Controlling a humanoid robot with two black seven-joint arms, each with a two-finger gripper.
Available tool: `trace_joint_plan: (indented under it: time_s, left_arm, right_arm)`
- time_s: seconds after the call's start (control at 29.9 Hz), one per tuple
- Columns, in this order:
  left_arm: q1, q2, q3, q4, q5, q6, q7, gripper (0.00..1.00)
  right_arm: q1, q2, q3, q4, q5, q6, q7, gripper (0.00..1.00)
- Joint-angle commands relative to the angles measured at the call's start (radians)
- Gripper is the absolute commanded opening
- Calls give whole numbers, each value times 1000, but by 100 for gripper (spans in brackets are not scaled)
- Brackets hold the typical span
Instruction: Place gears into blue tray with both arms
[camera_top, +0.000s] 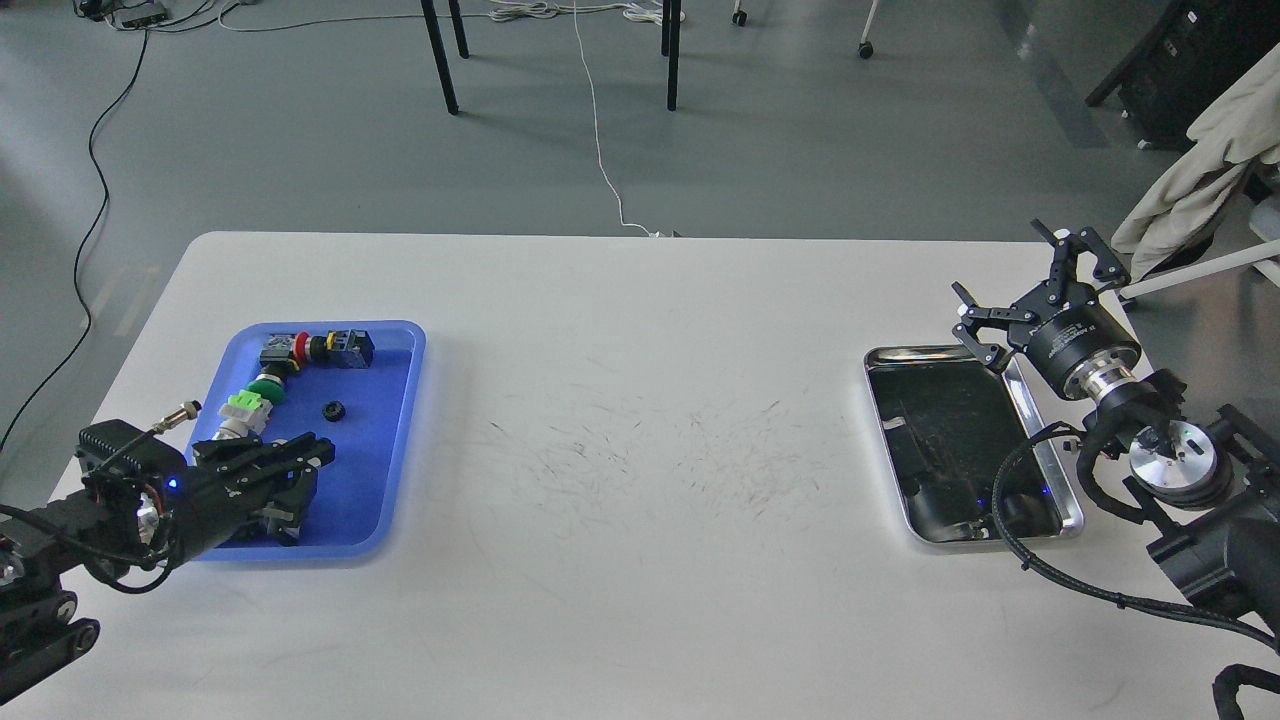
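The blue tray (382, 440) lies at the table's left. One small black gear (333, 410) rests on its floor near the middle, touching nothing. My left gripper (312, 468) hovers low over the tray's near part, a short way in front of the gear. Its fingers are open and hold nothing. My right gripper (1003, 268) is spread wide open and empty at the far right, just beyond the far right corner of the silver tray (920, 353). No gear shows in the silver tray.
Colourful push-button switches lie in the blue tray's far left part: a red-capped one (315, 347) and green-capped ones (255, 395). Another dark switch sits partly hidden under my left gripper. A cloth-draped frame stands off the table's right edge.
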Motion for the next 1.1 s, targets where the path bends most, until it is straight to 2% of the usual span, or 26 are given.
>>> trace_joint_plan:
  time_s: [0.0,0.17,0.23,0.5,0.63,0.8,0.94,1.07]
  left_arm:
    - [0,-7,-1,6,-1,0,-1,19]
    - [0,-8,-1,9,-3,0,-1,40]
    - [-1,-10,-3,8,-3,0,-1,53]
    - [-21,-7,-18,-9,-47,3,-4,77]
    - [-95,-2,-24,-23,-111,15,-4,85]
    - [-214,-31,-30,-12,-437,5,1,86]
    - [-314,-134,-29,81,-833,-15,-1,91]
    - [-380,-250,-32,167,-1157,-89,-2,92]
  right_arm:
    - [2,2,-1,0,0,0,0,97]
    - [3,6,-1,0,0,0,0,97]
    - [3,6,-1,0,0,0,0,97]
    - [9,6,-1,0,0,0,0,97]
    - [14,8,-1,3,0,0,0,97]
    - [47,9,-2,6,0,0,-1,97]
    - [67,11,-2,14,0,0,-1,97]
    - [63,14,1,109,2,0,-1,97]
